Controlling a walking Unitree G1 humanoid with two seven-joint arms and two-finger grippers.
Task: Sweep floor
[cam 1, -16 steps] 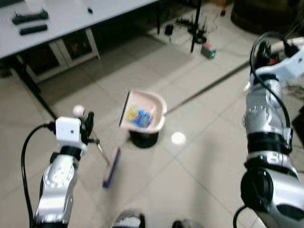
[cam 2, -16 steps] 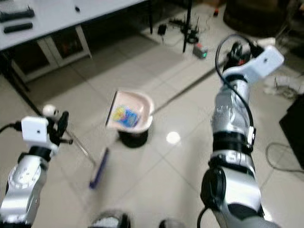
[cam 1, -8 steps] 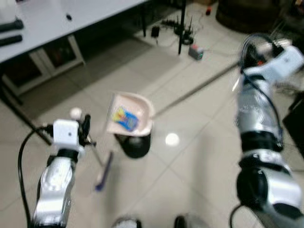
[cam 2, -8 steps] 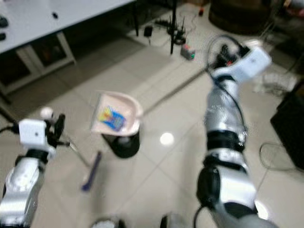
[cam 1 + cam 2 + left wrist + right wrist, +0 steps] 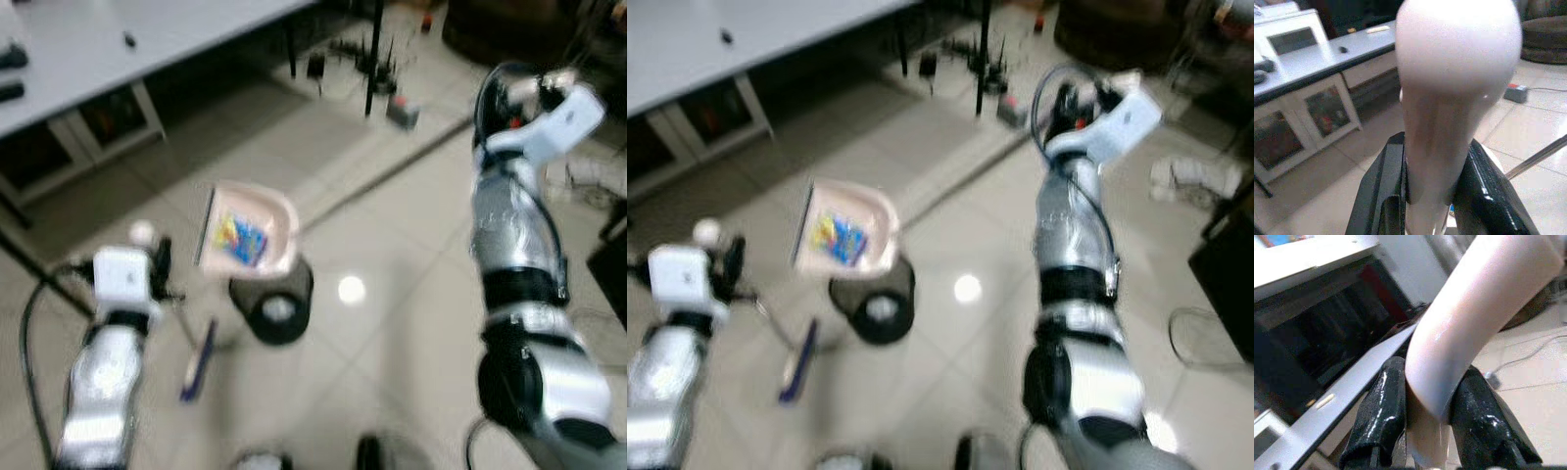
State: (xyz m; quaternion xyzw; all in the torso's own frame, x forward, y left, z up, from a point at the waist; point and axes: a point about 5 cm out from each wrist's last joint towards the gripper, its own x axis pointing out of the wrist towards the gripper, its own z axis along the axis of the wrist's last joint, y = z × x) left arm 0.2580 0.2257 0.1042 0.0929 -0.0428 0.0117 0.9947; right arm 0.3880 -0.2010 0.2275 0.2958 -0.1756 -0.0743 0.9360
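My left gripper (image 5: 1432, 196) is shut on the pale, round-topped broom handle (image 5: 1449, 98). In the eye views its thin rod runs down from the left gripper (image 5: 157, 269) to the blue brush head (image 5: 199, 360) on the tiled floor. My right gripper (image 5: 1425, 431) is shut on the pink dustpan handle (image 5: 1479, 308), held high at the right (image 5: 519, 88). The long rod slants down to the pink dustpan (image 5: 274, 211), which is tilted and holds colourful litter (image 5: 238, 238). A black round bin (image 5: 274, 304) stands just below the pan's lower right.
A white table (image 5: 98, 49) with small dark items stands at the back left, cabinets under it. Cables and a power strip (image 5: 372, 59) and a small grey box (image 5: 402, 113) lie at the back. My feet (image 5: 367, 452) show at the bottom edge.
The whole picture has shifted and blurred, so the camera moved. The dustpan now sits further left of the bin, whose opening shows more. Both grips are unchanged.
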